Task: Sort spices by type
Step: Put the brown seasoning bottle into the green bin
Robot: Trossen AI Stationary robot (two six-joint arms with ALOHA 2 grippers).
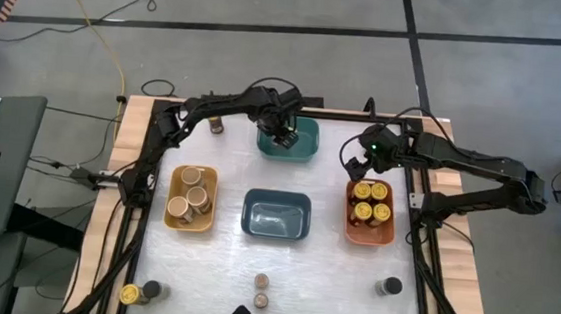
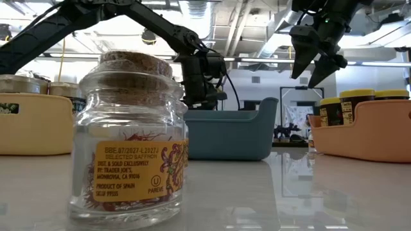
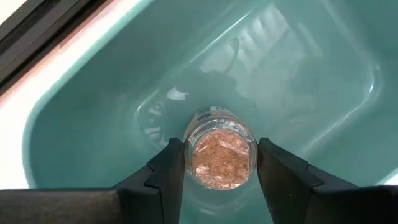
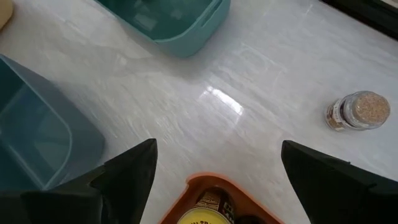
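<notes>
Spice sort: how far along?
Done: four yellow-lidded jars in the orange bin, three tan-topped jars in the yellow bin.
In hand: the left tool holds a cork-topped jar over the teal bin. The right tool is open and empty, beside the orange bin.
Left: dark-blue bin empty; loose jars remain near the table's edges.

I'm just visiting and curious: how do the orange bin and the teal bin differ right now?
The orange bin holds four yellow-lidded jars; the teal bin has only one cork-topped jar, gripped by the left gripper inside it. The right gripper hovers open beside the orange bin's far end. Both are similar rectangular tubs.
</notes>
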